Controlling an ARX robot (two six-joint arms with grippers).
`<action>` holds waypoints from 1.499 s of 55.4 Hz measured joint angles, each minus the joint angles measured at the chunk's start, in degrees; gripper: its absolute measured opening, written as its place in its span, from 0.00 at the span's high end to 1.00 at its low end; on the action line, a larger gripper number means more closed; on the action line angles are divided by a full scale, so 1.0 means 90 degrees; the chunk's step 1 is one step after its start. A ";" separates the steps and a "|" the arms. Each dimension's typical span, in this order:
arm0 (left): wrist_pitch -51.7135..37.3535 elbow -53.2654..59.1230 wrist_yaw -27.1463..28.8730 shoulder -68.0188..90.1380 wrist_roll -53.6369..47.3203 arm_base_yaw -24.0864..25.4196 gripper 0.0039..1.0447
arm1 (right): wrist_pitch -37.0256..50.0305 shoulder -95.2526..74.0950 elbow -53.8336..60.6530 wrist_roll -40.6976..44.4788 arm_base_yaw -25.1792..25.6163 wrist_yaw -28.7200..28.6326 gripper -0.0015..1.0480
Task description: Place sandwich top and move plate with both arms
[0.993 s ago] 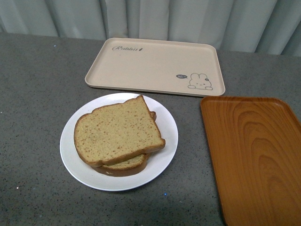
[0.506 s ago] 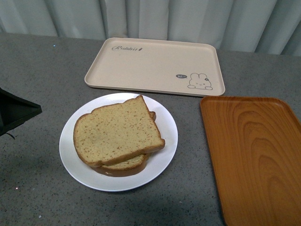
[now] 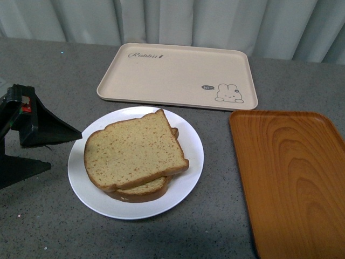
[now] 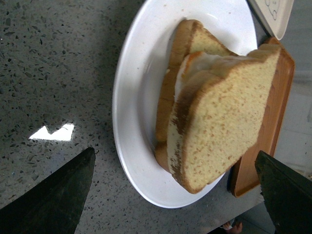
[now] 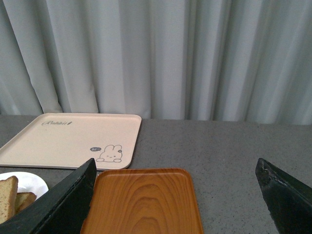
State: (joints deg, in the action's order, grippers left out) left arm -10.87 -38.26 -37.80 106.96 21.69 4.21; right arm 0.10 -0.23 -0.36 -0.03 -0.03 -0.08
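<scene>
The sandwich top [image 3: 132,148] lies on a lower slice [image 3: 143,189] on the white plate [image 3: 191,162], slightly askew. My left gripper [image 3: 66,149] is open at the plate's left edge, low over the table, its jaws spread wide. In the left wrist view the sandwich top [image 4: 224,117] and plate [image 4: 136,97] lie just ahead of the open left gripper [image 4: 174,161]; something white [image 4: 195,61] shows between the slices. My right gripper [image 5: 175,165] is open and empty, out of the front view. Its view catches the plate's edge [image 5: 34,183].
A beige rabbit-print tray [image 3: 178,75] lies behind the plate. An orange-brown wood-grain tray [image 3: 291,178] lies to the plate's right, below the right gripper in its wrist view [image 5: 141,200]. Grey curtains hang behind the grey speckled table [image 3: 48,75].
My left gripper has come in from the left edge and moved right, up to the plate's left rim. The sandwich and plate have not moved.
</scene>
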 joint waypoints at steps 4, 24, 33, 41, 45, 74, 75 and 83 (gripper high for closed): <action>0.0090 -0.0214 -0.0056 0.0340 0.0007 0.0041 0.06 | 0.0000 0.0000 0.0000 0.0000 0.0000 0.0000 0.09; -0.0284 -0.0831 -0.0831 0.1469 0.0969 0.0532 0.06 | 0.0000 0.0000 0.0000 0.0000 0.0000 0.0000 0.09; -0.0189 -0.0971 -0.0930 0.1749 0.1173 0.0593 0.06 | 0.0000 0.0000 0.0000 0.0000 0.0000 0.0000 0.09; -0.0240 -0.1105 -0.1095 0.1909 0.1292 0.0588 0.06 | 0.0000 0.0000 0.0000 0.0000 0.0000 0.0000 0.09; -0.0296 -0.1156 -0.1195 0.1974 0.1362 0.0554 0.06 | 0.0000 0.0000 0.0000 0.0000 0.0000 0.0000 0.09; -0.0393 -0.1530 -0.1013 0.2239 0.1792 0.0403 0.06 | 0.0000 0.0000 0.0000 0.0000 0.0000 0.0000 0.09; -0.0403 -0.1530 -0.1008 0.2239 0.1802 0.0398 0.06 | 0.0000 0.0000 0.0000 0.0000 0.0000 0.0000 0.09; -0.0466 -0.1520 -0.0964 0.2239 0.1953 0.0391 0.06 | 0.0000 0.0000 0.0000 0.0000 0.0000 0.0000 0.09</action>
State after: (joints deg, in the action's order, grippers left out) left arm -15.07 -51.94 -46.48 127.11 39.27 7.73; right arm 0.10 -0.23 -0.36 -0.03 -0.03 -0.08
